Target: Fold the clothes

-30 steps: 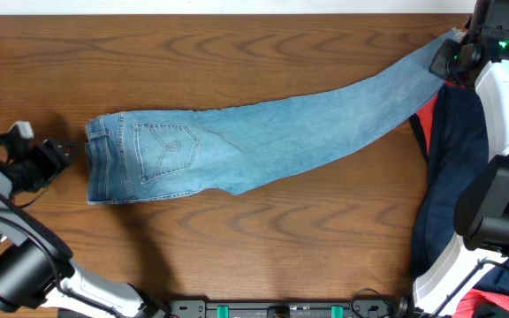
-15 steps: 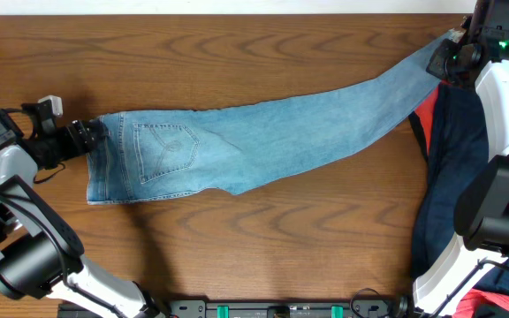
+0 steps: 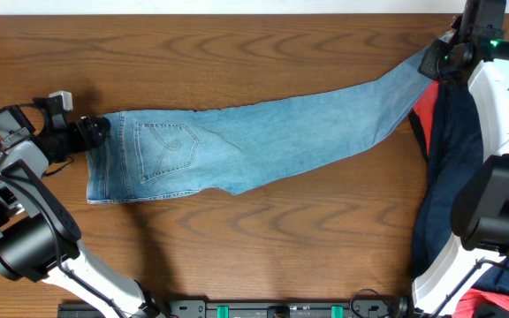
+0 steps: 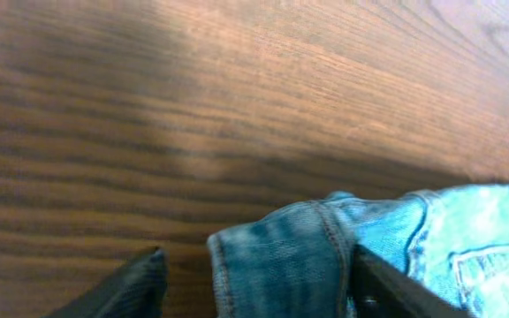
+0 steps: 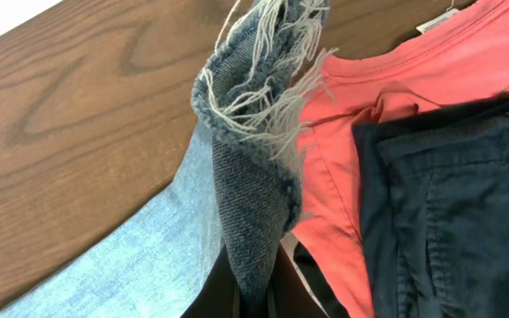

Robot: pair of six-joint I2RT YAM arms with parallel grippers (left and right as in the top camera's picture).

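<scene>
Denim, light blue and faded: one pair of jeans [image 3: 237,146], laid flat on the wood-grain table [image 3: 263,256]. They run from the waistband [image 4: 281,247] at 9 o'clock to the leg end at 2 o'clock. A stitched back pocket [image 3: 164,150] faces up near the waistband end.

Item, my left gripper [image 3: 91,134]: at 9 o'clock, low over the table, at the far corner of the waistband. My fingers [image 4: 126,287] are spread, one on each side of that folded corner. Bare wood shows between one finger and the denim. The other finger sits right against the cloth, possibly touching it, though the wrist view is too soft to say. Nothing is pinched.

Item, my right gripper [image 3: 437,60]: at 2 o'clock, near the table's far edge. Its jaws are pressed together on the leg end, with the denim gathered into a narrow fold rising out of the pinch. The frayed hem [image 5: 268,62] stands above the pinch, trailing whitish threads.

Item, red-orange garment [image 5: 369,79]: at 3 o'clock, just beside the pinched hem.

Item, dark navy garment [image 5: 449,203]: lying over part of the red-orange one.
</scene>
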